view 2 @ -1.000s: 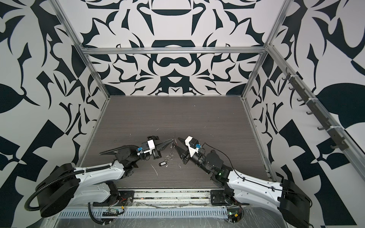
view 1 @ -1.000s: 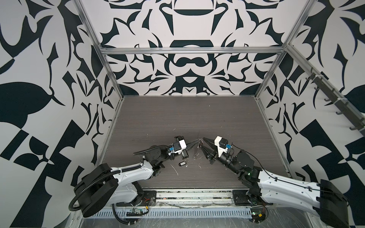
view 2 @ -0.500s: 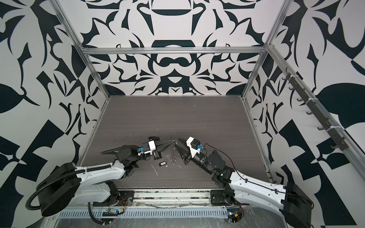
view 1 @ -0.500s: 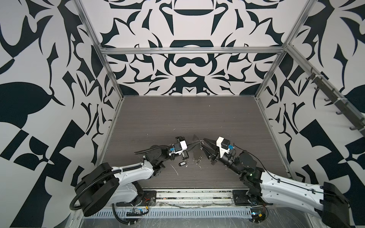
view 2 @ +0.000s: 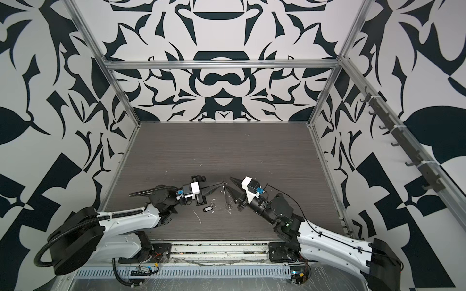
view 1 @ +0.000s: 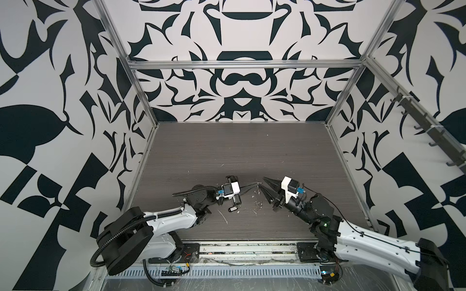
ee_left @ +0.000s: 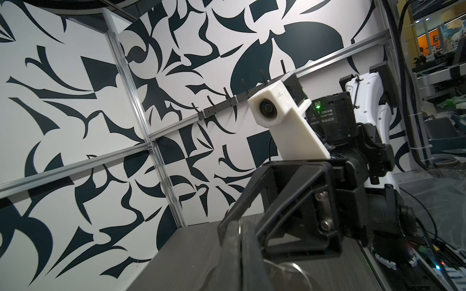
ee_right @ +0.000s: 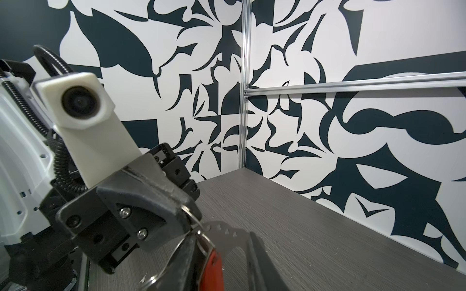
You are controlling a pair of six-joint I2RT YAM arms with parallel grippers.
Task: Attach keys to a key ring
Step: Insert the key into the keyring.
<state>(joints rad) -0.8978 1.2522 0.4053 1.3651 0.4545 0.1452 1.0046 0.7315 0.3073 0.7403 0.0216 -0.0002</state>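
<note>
The right tool (view 1: pixel 263 186) has narrowed a little, its jaws apart around the red-tag keys (ee_right: pixel 224 230); the left tool (ee_right: pixel 187 216), closed, clamps their small ring (ee_right: pixel 193 218). The black-tag keys (view 1: pixel 233 209) lie on the counter (view 1: pixel 227 151) near the left tool

Black-and-white leaf-patterned walls (view 1: pixel 239 90), aluminium frame bars (view 1: pixel 244 64) at the corners, dark grey wood-grain floor (view 1: pixel 239 146), rail of dark hooks (view 1: pixel 435 132) along the right wall

Bright, even light falls from above the tabletop (view 1: pixel 239 146), and shadows on it are faint. Both top views are sharp. Wrist views bow the rails (ee_left: pixel 135 100) at the edges, and the left claw (ee_left: pixel 238 241) blurs close up.
</note>
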